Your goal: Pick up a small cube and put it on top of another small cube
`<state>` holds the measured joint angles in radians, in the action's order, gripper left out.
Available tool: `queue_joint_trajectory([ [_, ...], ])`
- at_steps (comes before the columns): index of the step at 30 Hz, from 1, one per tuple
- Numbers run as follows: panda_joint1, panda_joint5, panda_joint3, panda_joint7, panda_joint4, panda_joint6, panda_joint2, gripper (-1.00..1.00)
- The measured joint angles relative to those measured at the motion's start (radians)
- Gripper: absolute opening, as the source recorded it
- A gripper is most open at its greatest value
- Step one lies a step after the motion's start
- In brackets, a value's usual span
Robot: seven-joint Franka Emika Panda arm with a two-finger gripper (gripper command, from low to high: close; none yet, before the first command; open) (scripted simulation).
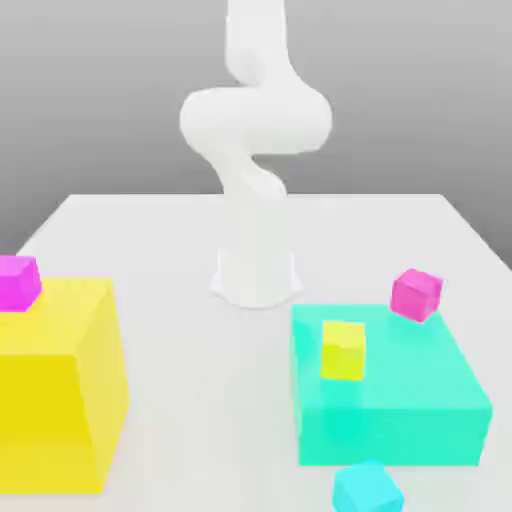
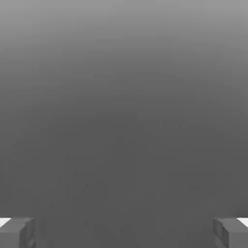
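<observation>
Cyan cube point(image 1: 368, 489) nearest, in front of teal block point(image 1: 394, 360), cut by frame edge. Yellow block point(image 1: 50, 390) at exterior view's left, magenta cube point(image 1: 16, 283) on top. Yellow cube point(image 1: 343, 351) on teal block; pink cube point(image 1: 416, 295) at its far right corner. Gripper point(image 2: 124, 233) wide open, nothing held. Arm point(image 1: 257, 120) up at back.

From my station, everything on the table point(image 1: 215, 400) lies below the pincer point(image 2: 124, 233): one block point(image 1: 40, 405) at the exterior view's left with a cube point(image 1: 18, 284) on top, a second block point(image 1: 400, 360) at its right. That one carries another cube point(image 1: 343, 351); a third cube point(image 1: 416, 295) sits at its far edge, a fourth point(image 1: 368, 488) before it.
</observation>
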<state>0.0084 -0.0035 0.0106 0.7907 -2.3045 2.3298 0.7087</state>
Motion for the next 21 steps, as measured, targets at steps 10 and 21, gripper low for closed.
queue_joint_trajectory([
  [10,0.036,-0.019,0.044,-0.034,-0.018,0.12,-0.369,0.0],
  [21,0.085,-0.052,0.087,-0.062,-0.038,0.25,-0.768,0.0],
])
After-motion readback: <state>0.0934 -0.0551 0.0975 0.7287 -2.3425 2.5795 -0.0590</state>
